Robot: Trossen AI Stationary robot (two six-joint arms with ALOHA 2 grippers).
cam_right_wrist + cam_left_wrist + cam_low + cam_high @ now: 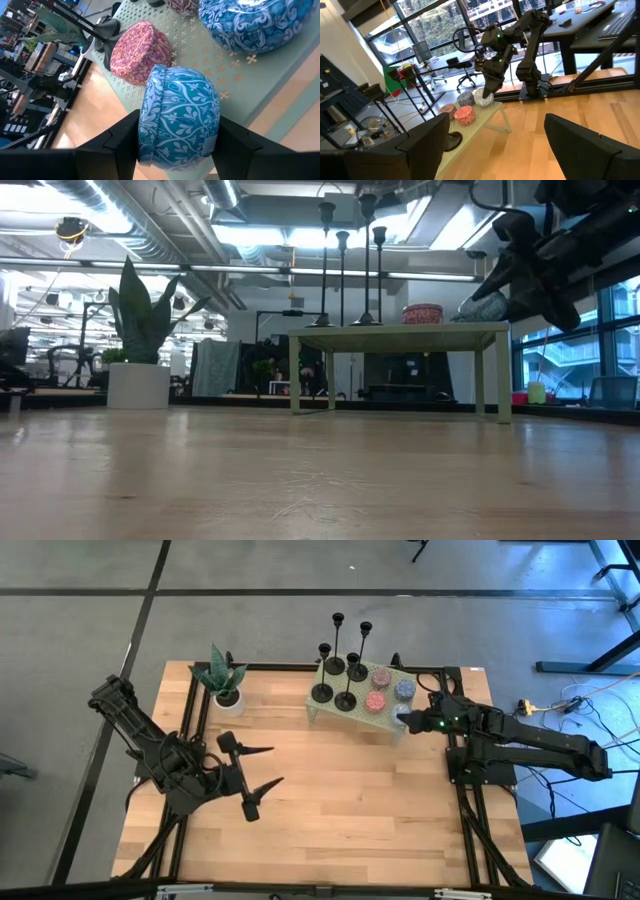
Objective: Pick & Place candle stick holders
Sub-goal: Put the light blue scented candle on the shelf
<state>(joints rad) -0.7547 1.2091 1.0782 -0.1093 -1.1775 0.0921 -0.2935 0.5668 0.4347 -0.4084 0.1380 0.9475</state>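
My right gripper (176,145) sits at the corner of the pale green stand (352,716) nearest my right arm, and its fingers (111,146) are pinching a teal patterned round container (178,119) from both sides. The container rests on the stand's perforated top, just beside a red patterned container (140,58). A blue patterned container (253,21) lies near them, farther along the same top.

The four candle stick holders (338,670) stand upright on the stand, clustered at its end toward the potted plant (222,679), with their round bases on the green top. Two stand along the stand's far edge and two along its near edge. None of them touches my fingers.

The stand itself sits at the back of the wooden counter (320,810), with the potted plant near it at the counter's back corner.

My left gripper (262,766) hangs over the counter, well apart from the stand and on the plant's side of it, fingers (250,750) spread wide and holding nothing.
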